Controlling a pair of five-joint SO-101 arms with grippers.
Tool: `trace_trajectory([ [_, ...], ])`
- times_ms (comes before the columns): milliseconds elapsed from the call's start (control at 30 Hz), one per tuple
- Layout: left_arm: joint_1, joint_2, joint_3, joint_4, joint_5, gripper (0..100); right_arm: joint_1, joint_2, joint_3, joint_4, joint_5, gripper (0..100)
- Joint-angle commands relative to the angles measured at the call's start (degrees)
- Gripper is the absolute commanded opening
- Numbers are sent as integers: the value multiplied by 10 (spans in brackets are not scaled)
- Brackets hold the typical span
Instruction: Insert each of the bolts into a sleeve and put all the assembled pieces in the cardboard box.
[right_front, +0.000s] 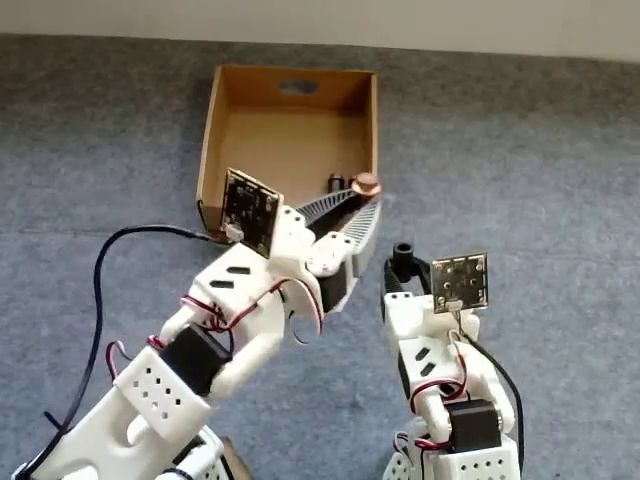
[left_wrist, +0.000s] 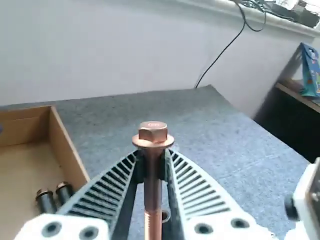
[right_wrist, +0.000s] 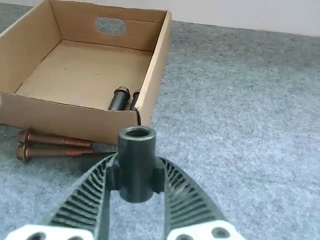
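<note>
My left gripper (right_front: 360, 197) is shut on a copper bolt (right_front: 367, 185), held by the front right corner of the cardboard box (right_front: 212, 130). In the left wrist view the bolt (left_wrist: 152, 150) stands upright between the fingers (left_wrist: 192, 187), head up. My right gripper (right_front: 403, 268), a little nearer and to the right, is shut on a black sleeve (right_front: 403, 253). The sleeve (right_wrist: 136, 160) stands upright with its bore open at the top. Two assembled pieces (right_wrist: 122, 98) lie inside the box (right_wrist: 60, 117) near that corner. Two loose bolts (right_wrist: 52, 144) lie side by side on the carpet before the box's front wall.
Grey carpet covers the table. A black cable (right_front: 100, 275) runs along the left arm. The box wall (left_wrist: 62, 145) and the assembled pieces (left_wrist: 52, 197) sit beside the left gripper. Open carpet lies to the right of the box.
</note>
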Motion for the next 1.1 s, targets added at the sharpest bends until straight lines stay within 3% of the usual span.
trace_trajectory([
  [0, 24, 30, -8, -40, -4, 8, 4, 0, -4, -14, -4, 6],
  [300, 27, 137, -13, -153, -4, 8, 4, 0, -4, -14, -4, 6],
  [667, 24, 208, -70, -158, -4, 8, 4, 0, -4, -14, -4, 6],
  [833, 24, 235, -70, -210, -4, 8, 4, 0, -4, -14, -4, 6],
  [1067, 24, 264, -72, -222, -5, 8, 4, 0, -4, -14, -4, 6],
])
